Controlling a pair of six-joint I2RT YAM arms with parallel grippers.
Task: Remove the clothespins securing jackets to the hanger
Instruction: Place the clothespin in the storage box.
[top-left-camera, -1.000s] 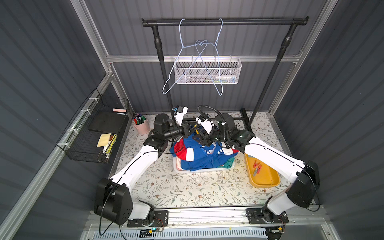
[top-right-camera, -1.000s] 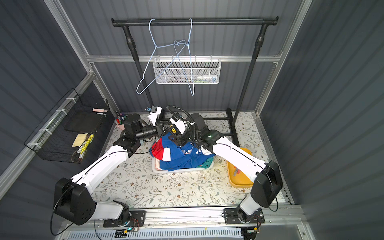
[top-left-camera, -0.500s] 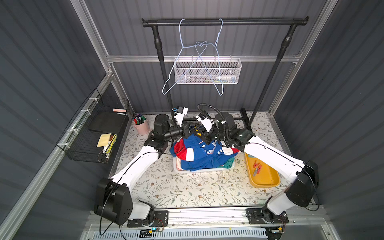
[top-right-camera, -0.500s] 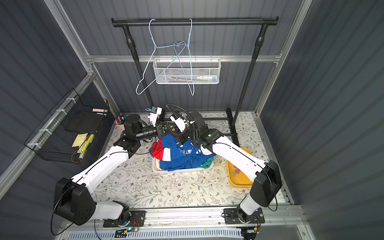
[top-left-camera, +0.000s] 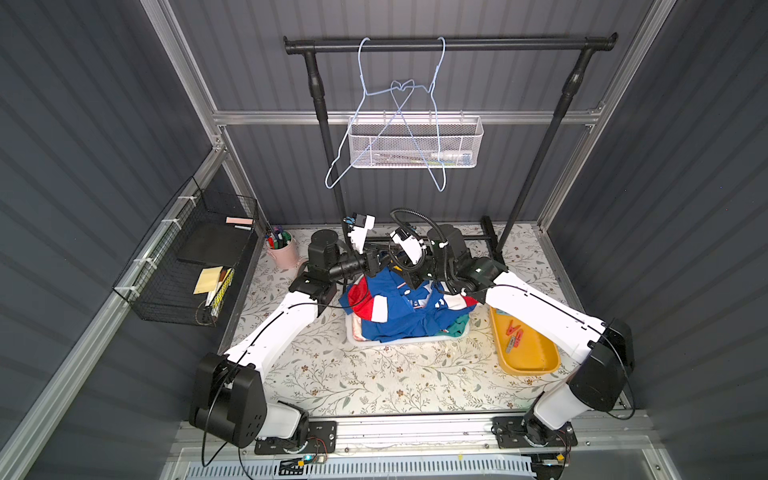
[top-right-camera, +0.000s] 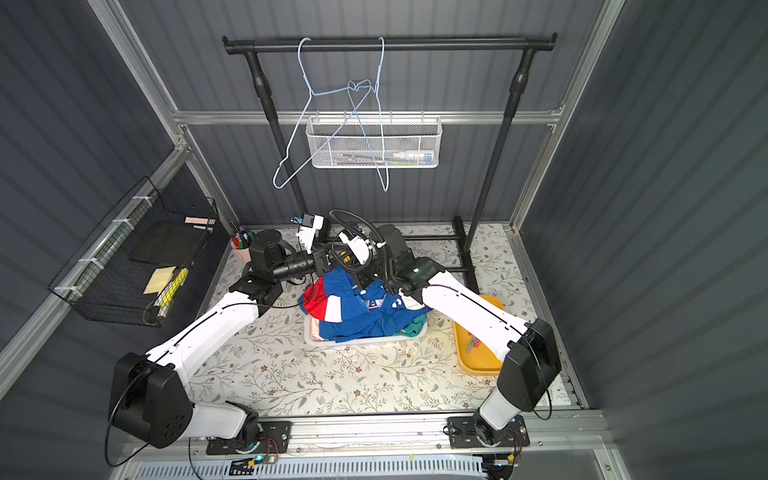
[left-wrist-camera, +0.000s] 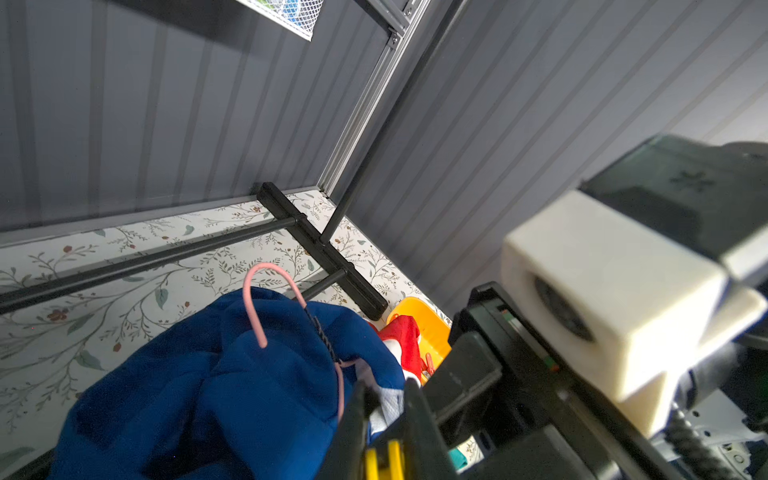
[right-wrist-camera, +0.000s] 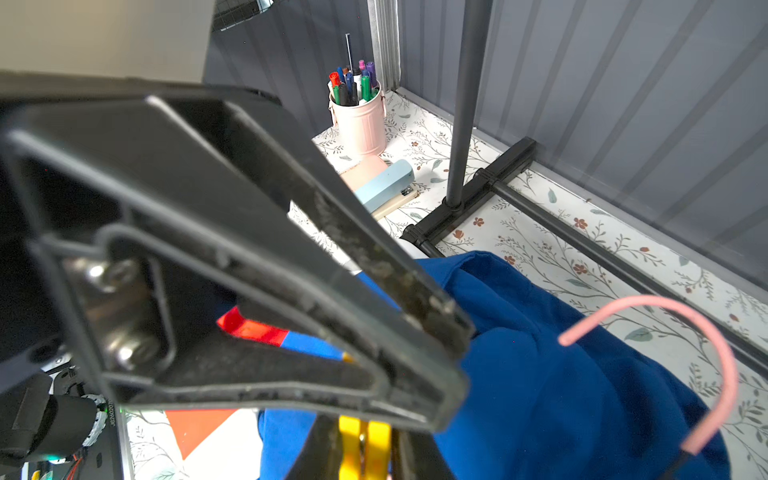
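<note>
The jackets (top-left-camera: 399, 307) lie heaped in a white tray, the red-white-blue one on top. The pink hook of their hanger (left-wrist-camera: 266, 291) (right-wrist-camera: 706, 353) sticks up out of the blue cloth. Both grippers meet over the back of the heap. My left gripper (top-left-camera: 380, 259) (left-wrist-camera: 386, 395) has a yellow clothespin (left-wrist-camera: 384, 459) between its fingers, with white mesh lining just past the tips. My right gripper (top-left-camera: 405, 274) (right-wrist-camera: 365, 436) comes from the opposite side, its fingers shut on the same yellow clothespin (right-wrist-camera: 365, 444). The left gripper's finger crosses right in front of it. Other clothespins (top-left-camera: 513, 330) lie in the yellow tray.
The yellow tray (top-left-camera: 536, 361) sits right of the white tray (top-left-camera: 415, 338). A black garment rack (top-left-camera: 449, 43) with pale blue wire hangers (top-left-camera: 399, 124) stands behind, its base bar close to the heap. A pink pen cup (top-left-camera: 282, 249) and a stapler (right-wrist-camera: 386, 183) are back left.
My right gripper has closed in from half open onto the yellow clothespin. The left gripper's fingers have eased apart slightly. Both arms have barely shifted.
</note>
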